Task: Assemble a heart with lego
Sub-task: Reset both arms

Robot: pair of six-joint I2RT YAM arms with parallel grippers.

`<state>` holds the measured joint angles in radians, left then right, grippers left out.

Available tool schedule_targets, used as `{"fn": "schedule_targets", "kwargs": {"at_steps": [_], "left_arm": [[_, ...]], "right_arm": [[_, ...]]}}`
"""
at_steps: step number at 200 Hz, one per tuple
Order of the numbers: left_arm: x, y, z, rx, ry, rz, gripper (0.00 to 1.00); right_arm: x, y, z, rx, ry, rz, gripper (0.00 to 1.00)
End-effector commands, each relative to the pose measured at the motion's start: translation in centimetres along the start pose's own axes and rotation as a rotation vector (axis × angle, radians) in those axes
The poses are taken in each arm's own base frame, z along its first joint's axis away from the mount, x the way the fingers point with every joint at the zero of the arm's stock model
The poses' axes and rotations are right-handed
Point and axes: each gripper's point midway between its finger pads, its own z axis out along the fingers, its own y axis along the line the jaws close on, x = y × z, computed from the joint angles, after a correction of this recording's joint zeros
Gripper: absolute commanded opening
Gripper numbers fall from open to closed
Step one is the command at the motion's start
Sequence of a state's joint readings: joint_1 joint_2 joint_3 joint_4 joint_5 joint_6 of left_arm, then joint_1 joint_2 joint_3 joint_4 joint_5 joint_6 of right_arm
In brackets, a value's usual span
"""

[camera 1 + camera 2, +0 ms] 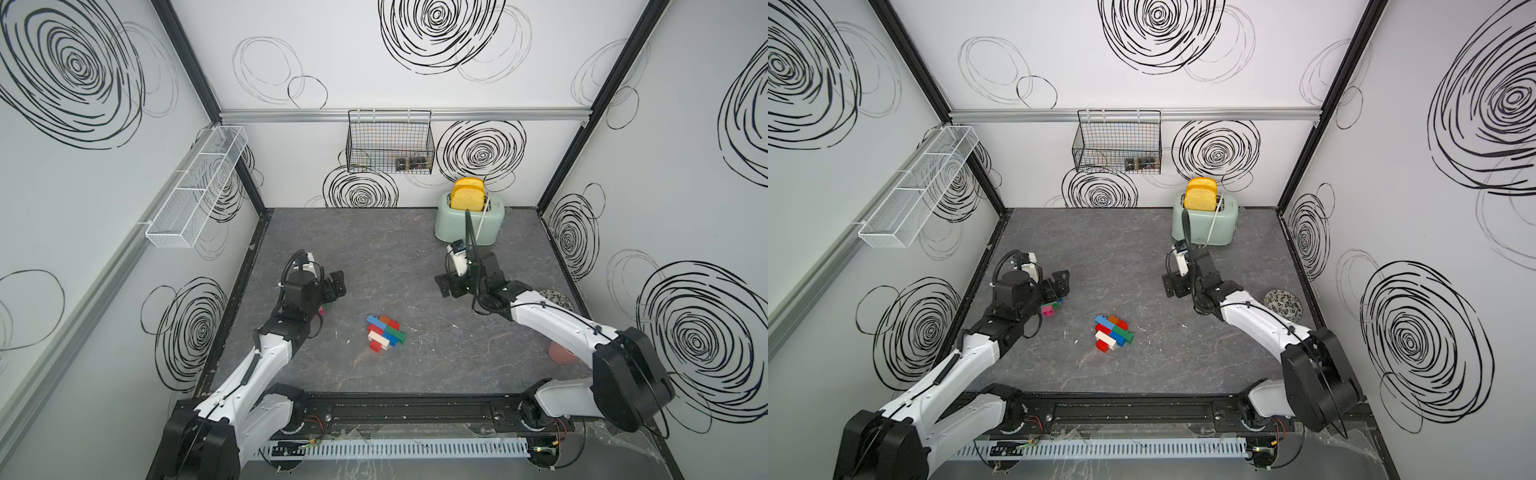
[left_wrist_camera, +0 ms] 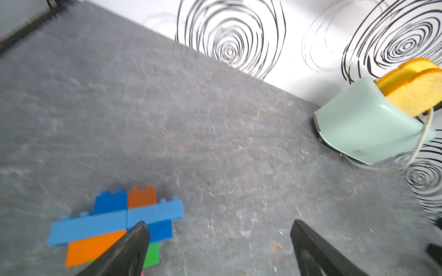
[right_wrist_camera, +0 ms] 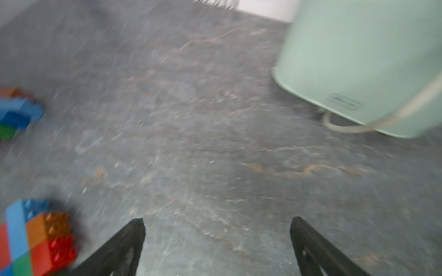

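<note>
A flat lego assembly (image 1: pixel 385 332) of red, white, blue, green and orange bricks lies mid-table, also seen in a top view (image 1: pixel 1113 332) and, blurred, in the right wrist view (image 3: pixel 35 239). A second lego cluster (image 2: pixel 114 222) of light blue, dark blue, orange and green bricks lies just under my left gripper (image 2: pixel 220 224), with its pink end showing in a top view (image 1: pixel 1049 309). The left gripper (image 1: pixel 336 284) is open and holds nothing. My right gripper (image 3: pixel 217 220) is open over bare table, right of the assembly and in front of the toaster (image 1: pixel 446 286).
A mint toaster (image 1: pixel 469 220) with two bread slices stands at the back right, its cord trailing. A black wire basket (image 1: pixel 390 141) and a white mesh shelf (image 1: pixel 195 187) hang on the walls. A patterned plate (image 1: pixel 1283 305) and a pink object (image 1: pixel 561 353) lie by the right arm.
</note>
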<state>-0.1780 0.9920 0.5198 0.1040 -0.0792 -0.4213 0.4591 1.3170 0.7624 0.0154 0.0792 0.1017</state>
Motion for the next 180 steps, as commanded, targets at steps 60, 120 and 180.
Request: {"fn": "schedule_targets", "kwargs": {"at_steps": [60, 120, 180], "left_arm": [[-0.9, 10.0, -1.8, -0.358, -0.146, 0.002, 0.96], [-2.6, 7.5, -1.4, -0.218, -0.43, 0.212, 0.96], [-2.1, 6.1, 0.3, -0.121, -0.543, 0.264, 0.96]], "right_arm": [[0.4, -12.0, -2.8, 0.312, -0.235, 0.282, 0.98], [1.4, -16.0, -4.8, 0.508, -0.354, 0.28, 0.98], [4.0, -18.4, -5.8, 0.563, -0.463, 0.317, 0.98]]}}
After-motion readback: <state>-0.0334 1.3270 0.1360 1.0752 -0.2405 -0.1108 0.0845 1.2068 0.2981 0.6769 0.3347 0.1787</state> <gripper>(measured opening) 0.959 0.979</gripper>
